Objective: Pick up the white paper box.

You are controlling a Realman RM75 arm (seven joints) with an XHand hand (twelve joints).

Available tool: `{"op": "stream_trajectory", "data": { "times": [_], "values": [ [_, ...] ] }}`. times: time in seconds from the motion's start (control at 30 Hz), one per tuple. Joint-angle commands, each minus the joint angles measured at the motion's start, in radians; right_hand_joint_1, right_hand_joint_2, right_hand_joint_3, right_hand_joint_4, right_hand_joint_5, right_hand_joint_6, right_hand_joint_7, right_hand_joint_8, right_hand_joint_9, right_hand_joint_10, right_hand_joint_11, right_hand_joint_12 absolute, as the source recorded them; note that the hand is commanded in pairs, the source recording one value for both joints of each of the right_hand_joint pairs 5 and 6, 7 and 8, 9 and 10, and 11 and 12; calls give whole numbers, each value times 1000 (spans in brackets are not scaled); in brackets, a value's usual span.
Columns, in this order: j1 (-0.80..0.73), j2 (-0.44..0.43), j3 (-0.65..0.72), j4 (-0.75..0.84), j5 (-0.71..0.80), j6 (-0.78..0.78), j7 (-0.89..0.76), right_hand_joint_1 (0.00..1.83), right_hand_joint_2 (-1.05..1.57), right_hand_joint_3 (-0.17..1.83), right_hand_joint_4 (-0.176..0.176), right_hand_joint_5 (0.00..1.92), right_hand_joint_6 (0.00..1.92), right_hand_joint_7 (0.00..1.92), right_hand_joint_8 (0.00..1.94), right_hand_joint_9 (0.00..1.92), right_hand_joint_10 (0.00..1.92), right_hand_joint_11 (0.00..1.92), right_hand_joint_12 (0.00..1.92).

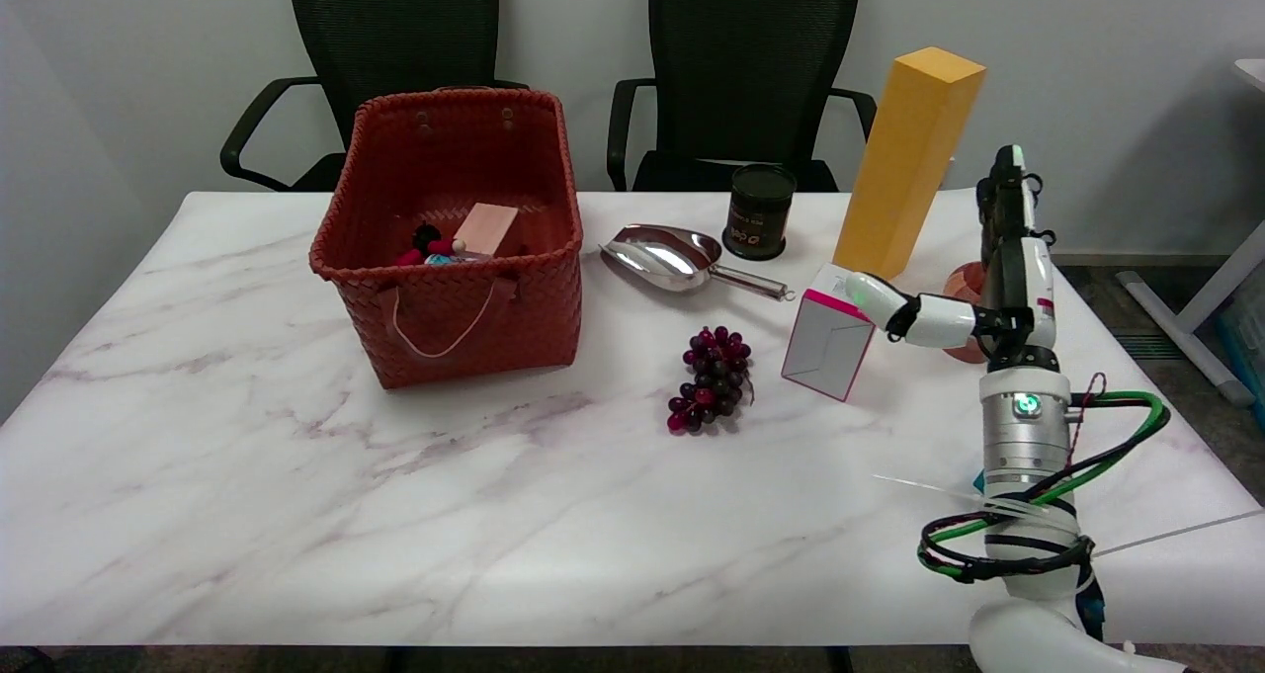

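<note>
White marble-patterned table (pixel 296 515) is filling the frame, two black office chairs (pixel 751 70) standing behind. Right of centre, your small white paper box with pink edges (pixel 828 345) is standing upright on the table. Your right hand (pixel 973 268) is near its top with one finger; grip not established, remaining fingers pointing upward.

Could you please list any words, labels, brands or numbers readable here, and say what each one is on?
No text is readable.
Dark tin: pale print on its side, too blurred to read.
White paper box: pink edging only, no lettering visible.
Yellow box: plain faces.
</note>
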Motion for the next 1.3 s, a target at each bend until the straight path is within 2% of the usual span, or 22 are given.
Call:
{"op": "stream_trajectory", "data": {
  "times": [0.03, 0.23, 0.37, 0.77, 1.3],
  "values": [
    [21, 50, 8, -90, 45, -181, 145, 1285, 96, 764, 0, 0, 0, 0, 0, 8, 8, 0, 0],
    [23, 51, 28, -140, 45, -245, 240, 1330, 152, 815, 0, 0, 0, 0, 0, 0, 0, 0, 0],
    [18, 49, 48, -158, 45, -288, 276, 1322, 172, 941, 0, 0, 0, 0, 0, 2, 2, 0, 0],
    [-21, 51, 99, -158, 47, -371, 277, 1333, 169, 1164, 0, 0, 0, 0, 0, 59, 59, 0, 0],
    [-34, 53, 85, -115, 36, -415, 277, 1328, 124, 1316, 0, 0, 0, 0, 0, 61, 61, 0, 0]
  ]
}}
